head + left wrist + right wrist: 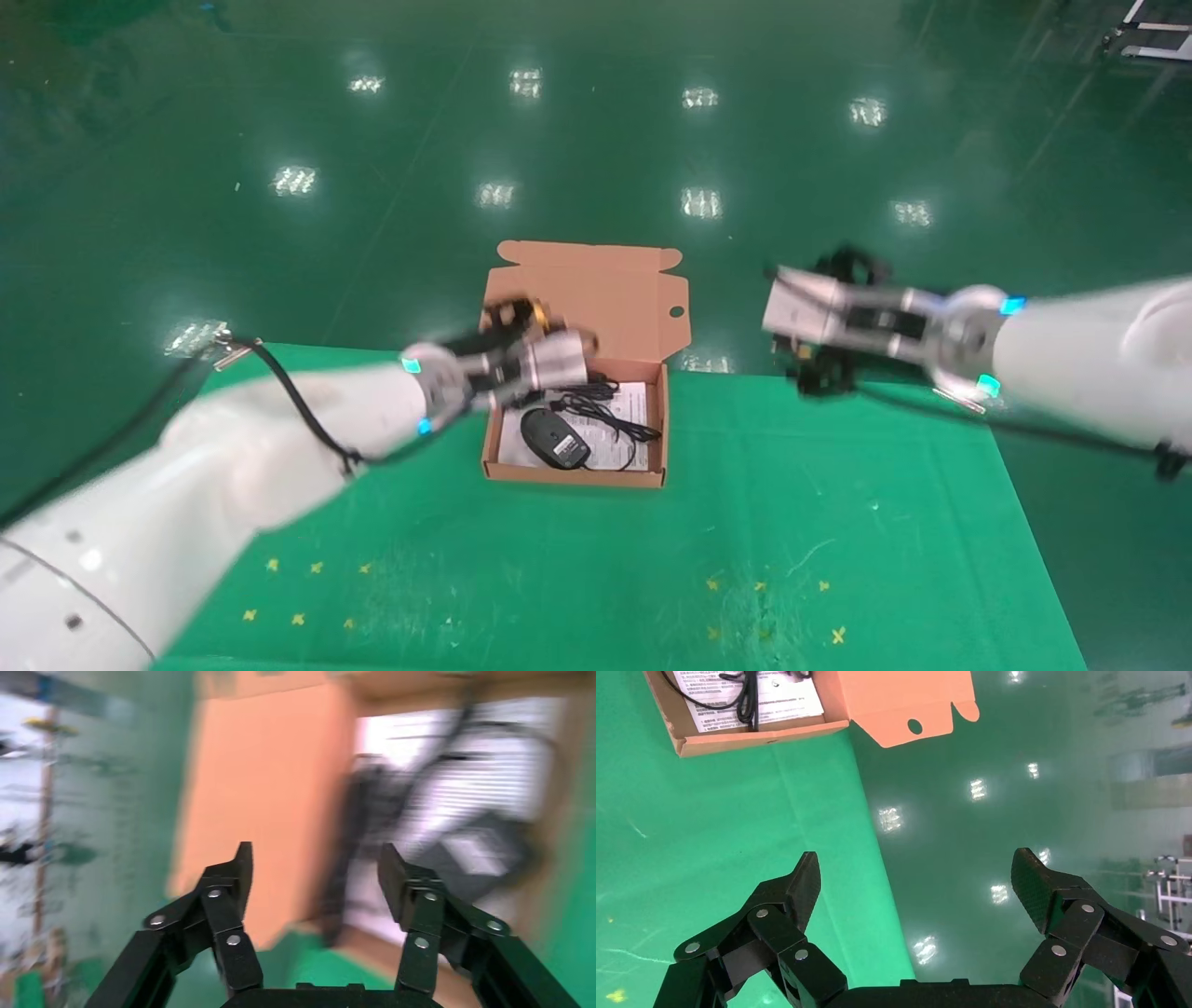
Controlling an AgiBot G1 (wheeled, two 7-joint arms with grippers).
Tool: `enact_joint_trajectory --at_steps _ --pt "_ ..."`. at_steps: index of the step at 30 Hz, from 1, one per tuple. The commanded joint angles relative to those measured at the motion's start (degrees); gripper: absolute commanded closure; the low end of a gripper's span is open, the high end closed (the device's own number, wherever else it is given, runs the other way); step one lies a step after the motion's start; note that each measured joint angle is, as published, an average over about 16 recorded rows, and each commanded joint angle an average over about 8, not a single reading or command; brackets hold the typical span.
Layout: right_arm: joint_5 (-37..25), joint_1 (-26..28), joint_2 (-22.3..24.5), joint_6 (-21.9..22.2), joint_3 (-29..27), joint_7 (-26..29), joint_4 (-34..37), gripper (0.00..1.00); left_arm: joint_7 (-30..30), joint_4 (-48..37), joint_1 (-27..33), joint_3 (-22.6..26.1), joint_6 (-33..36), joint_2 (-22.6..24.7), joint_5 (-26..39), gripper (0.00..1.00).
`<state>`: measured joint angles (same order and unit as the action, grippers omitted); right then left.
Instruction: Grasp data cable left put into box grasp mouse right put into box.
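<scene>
Mouse (555,439) & data cable (596,391) both lie in box (575,472) w/ its lid up; nothing left. Left gripper (315,874) half open, empty, over box; right gripper (916,881) spread wide, empty, past table's far edge (838,376).

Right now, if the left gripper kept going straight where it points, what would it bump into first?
Probably the box: the left gripper, fingers open, points at its orange wall, with the data cable just beyond. Depth is unclear.

Open orange-brown box (643,303) — lid raised — holds black mouse (555,438) and data cable (596,391) on its white sheet.
</scene>
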<state>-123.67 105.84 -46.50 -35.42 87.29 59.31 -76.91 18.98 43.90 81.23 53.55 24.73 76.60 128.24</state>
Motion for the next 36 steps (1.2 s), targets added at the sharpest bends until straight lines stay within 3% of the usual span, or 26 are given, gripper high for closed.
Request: enact_joint_trajectory --at_steps 1,11,15,36 --pt "0.0 0.2 -0.1 0.2 -0.1 -0.3 0.3 0.00 0.5 0.5 0.6 -0.2 -0.2 -0.4 -0.4 0.00" --pt "-1.0 9.1 -1.0 -4.6 0.2 -8.1 -0.2 0.00 5.6 -1.4 7.9 -5.1 -3.6 -2.2 -0.8 0.00" --pt "0.6 9.5 -1.1 -6.9 -0.8 -9.8 -0.2 0.00 5.8 -1.2 7.9 -6.4 -2.7 -3.2 -2.7 0.00" --pt "30.8 -10.3 3.6 -23.2 -26.9 -24.3 1.1 0.00 0.5 10.4 -2.4 -18.3 21.2 -17.7 -34.3 0.00"
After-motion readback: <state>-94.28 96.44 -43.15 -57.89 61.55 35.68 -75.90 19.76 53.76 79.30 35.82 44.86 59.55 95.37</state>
